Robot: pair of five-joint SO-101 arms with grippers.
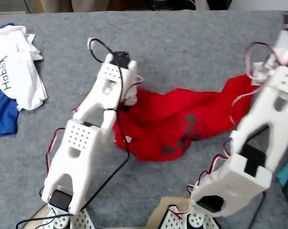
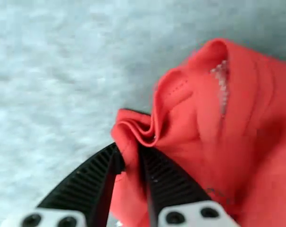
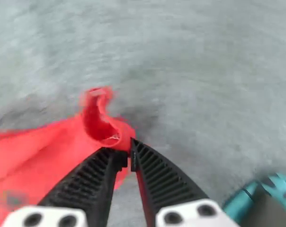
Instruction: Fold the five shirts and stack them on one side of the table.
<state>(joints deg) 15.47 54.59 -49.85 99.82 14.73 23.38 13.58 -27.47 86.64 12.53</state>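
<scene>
Red crumpled fabric shirt runs lengthwise left to right between the arms — left gripper pinches its left end, right gripper pinches its right end.

The left arm rises from the near edge of the table and bends toward its middle. The left gripper has both black jaws pressed on a fold of the red shirt. The right arm leans toward the right edge, and the right gripper pinches a corner of this shirt.
</scene>
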